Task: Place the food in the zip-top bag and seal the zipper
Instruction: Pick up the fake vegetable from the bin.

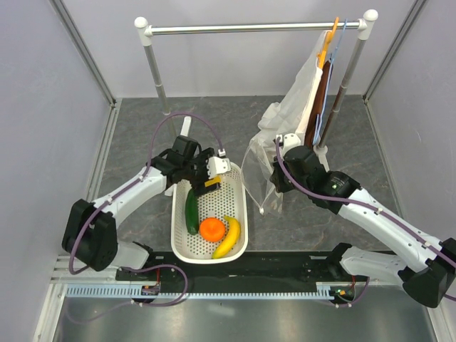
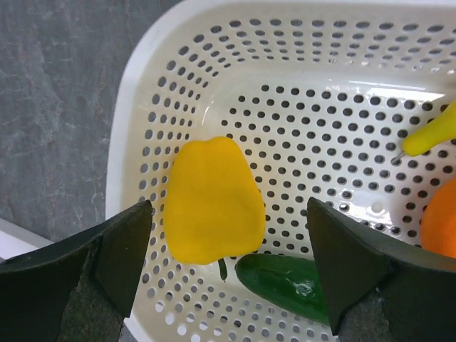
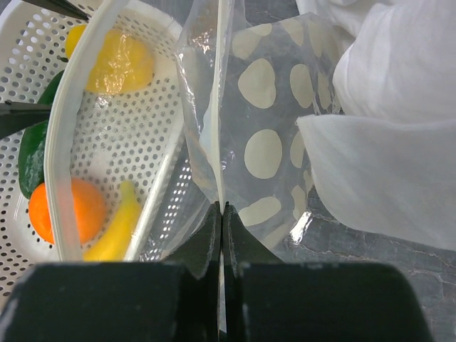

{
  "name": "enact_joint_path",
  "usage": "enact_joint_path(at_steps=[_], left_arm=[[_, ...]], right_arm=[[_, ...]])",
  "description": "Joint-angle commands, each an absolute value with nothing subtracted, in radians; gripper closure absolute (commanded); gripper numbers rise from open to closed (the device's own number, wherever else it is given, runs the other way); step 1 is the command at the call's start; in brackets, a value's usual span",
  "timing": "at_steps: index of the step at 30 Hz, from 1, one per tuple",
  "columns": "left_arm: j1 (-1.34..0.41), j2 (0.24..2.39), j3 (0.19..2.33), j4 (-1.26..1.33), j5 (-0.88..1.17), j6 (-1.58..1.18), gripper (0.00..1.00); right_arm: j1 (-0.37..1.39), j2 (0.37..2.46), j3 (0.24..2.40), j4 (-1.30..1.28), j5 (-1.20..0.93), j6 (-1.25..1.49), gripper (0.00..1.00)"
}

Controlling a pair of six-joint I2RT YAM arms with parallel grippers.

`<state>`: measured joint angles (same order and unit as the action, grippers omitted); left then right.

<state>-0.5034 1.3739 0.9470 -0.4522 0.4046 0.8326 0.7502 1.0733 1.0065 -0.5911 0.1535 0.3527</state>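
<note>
A white perforated basket (image 1: 221, 194) stands on the grey stone-patterned desk (image 1: 135, 128), at about 6 o'clock from the desk's middle, its long side running front to back. At 12 o'clock a metal rail (image 1: 256, 28) spans two white-capped posts. Toward 1 o'clock an orange hanger (image 1: 329, 39) and a blue hanger (image 1: 342, 32) hang at the rail's end, with a white cloth (image 1: 296, 100) and a dark brown garment (image 1: 323, 92); the cloth bunches low. Pale walls stand at 9, 12 and 3 o'clock.
</note>
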Motion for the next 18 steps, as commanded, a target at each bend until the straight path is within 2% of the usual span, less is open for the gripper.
enact_joint_path(at_steps=[1, 11, 18], left_arm=[[-0.496, 1.425, 0.947, -0.396, 0.437, 0.942, 0.05], [-0.491, 1.483, 0.924, -0.364, 0.402, 0.989, 0.05], [-0.492, 1.5, 0.887, -0.391, 0.388, 0.988, 0.11]], right_arm=[[0.738, 1.065, 1.028, -0.58, 0.137, 0.376, 1.0], [0.732, 1.062, 1.017, -0.584, 0.129, 0.376, 1.0], [0.732, 1.057, 1.005, -0.586, 0.133, 0.38, 1.0]])
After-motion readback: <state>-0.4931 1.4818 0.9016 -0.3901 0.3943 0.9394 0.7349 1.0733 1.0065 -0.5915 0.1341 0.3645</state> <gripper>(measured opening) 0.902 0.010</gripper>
